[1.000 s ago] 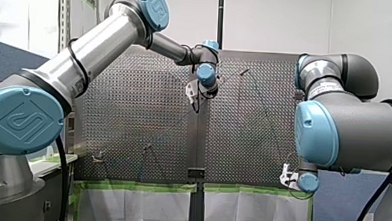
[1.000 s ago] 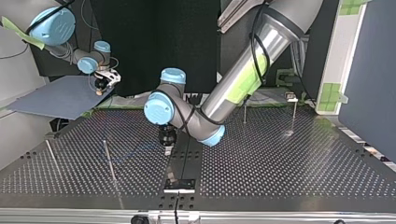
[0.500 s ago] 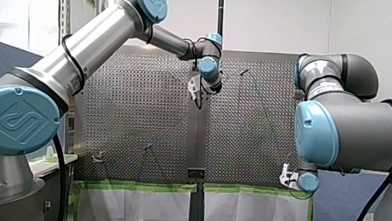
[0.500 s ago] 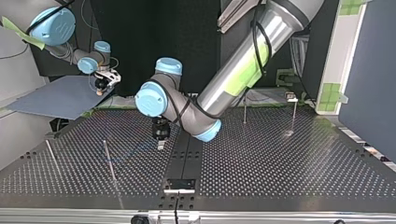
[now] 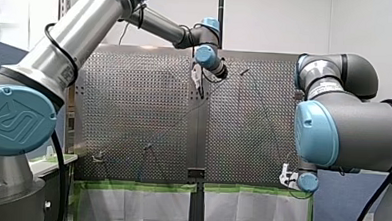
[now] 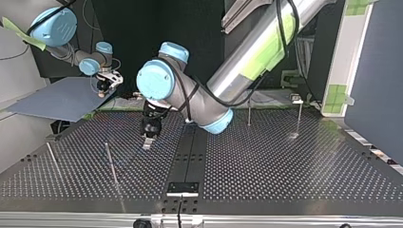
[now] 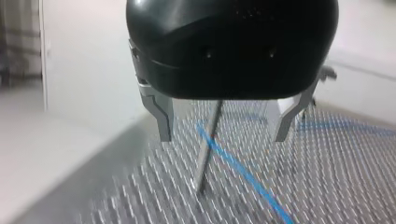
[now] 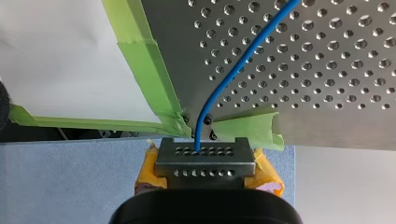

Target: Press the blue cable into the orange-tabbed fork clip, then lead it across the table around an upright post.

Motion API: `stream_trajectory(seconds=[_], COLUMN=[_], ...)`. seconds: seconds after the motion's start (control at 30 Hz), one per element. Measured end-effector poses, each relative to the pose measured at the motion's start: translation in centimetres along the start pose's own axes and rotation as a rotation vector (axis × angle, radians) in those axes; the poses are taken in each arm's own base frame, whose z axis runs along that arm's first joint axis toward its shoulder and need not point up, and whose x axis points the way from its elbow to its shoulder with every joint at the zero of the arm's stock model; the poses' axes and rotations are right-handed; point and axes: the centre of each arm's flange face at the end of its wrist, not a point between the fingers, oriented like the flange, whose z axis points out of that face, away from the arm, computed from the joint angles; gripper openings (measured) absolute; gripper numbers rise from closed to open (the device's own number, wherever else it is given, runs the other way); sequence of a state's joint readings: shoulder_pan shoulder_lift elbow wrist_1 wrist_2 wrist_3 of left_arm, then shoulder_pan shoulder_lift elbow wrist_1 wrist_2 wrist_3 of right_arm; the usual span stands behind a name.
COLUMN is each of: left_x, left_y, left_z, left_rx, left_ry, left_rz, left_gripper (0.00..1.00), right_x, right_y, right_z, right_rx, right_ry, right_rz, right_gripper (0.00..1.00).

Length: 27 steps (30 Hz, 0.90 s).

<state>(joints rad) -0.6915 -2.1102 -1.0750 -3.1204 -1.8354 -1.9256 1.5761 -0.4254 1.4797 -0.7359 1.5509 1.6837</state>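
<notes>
Where blue cable (image 7: 243, 174) runs, post (image 7: 204, 168) stands.

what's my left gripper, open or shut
Open. In its wrist view the metal fingers of my left gripper stand well apart, gripping nothing; the post and blue cable show beyond.

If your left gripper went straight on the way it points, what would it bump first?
Probably the thin upright metal post, seen between my left gripper's open jaws, with the thin blue cable crossing it. Depth is hard to judge; the perforated metal table lies beyond.
</notes>
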Motion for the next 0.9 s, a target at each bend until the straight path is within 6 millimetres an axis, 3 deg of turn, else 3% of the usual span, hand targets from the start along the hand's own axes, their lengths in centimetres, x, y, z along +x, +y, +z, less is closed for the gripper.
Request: stream_trajectory(seconds=[0.17, 0.57, 0.9], left_x=[-2.5, -4.8, -2.4], left_y=[-2.4, -5.1, -5.9], left_z=[-1.1, -1.8, -0.5], left_rx=[0.085, 0.151, 0.156], left_ry=[-0.043, -0.055, 0.001], left_rz=[0.034, 0.112, 0.164], left_gripper=[1.00, 1.00, 1.00], right_x=[0.0, 0.0, -0.1], right_y=[-0.1, -0.2, -0.4], right_z=[0.0, 0.0, 0.0], right_rx=[0.005, 0.014, 0.022], right_ry=[-0.001, -0.004, -0.005], right_rz=[0.001, 0.004, 0.004], right_gripper=[0.00, 0.00, 0.00])
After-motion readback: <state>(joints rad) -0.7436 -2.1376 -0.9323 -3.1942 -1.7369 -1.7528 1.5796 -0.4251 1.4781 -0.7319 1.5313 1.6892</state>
